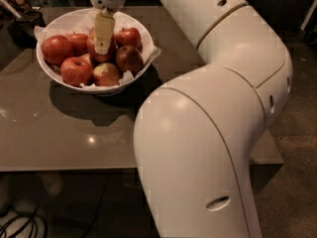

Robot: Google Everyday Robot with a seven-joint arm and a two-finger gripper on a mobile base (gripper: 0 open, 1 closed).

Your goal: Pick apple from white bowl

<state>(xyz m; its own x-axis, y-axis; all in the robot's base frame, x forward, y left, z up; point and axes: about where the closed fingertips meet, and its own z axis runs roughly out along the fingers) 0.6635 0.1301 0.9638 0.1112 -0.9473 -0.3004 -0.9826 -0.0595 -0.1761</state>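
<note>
The gripper is hanging straight down from above into the middle of the white bowl, and its pale tip is standing in front of the apple, the deep red one sitting highest in the pile. That apple is directly behind and just under the gripper, with red skin showing on both sides of the tip. Whether the gripper is clamping it or only standing around it, I cannot tell from here; the far side is hiding behind the fruit.

The vertical approach is making sense: the apples are packing tightly, so coming in from the top is reaching the uppermost one without shoving its neighbours. To the left of the gripper, 2 red apples are resting against the bowl's wall. Nearer the camera, a smaller yellow-green apple is lying just below the tip, and a dark red apple is sitting to the right, close beside the target.

Crumpled paper is lining the bowl, probably cushioning the fruit. The bowl is standing on the grey bench, and the big white arm is arching over it from the right.

If the gripper is not clamping the apple yet, closing on it is coming next; a neighbour could be rolling as the apple leaves.
</note>
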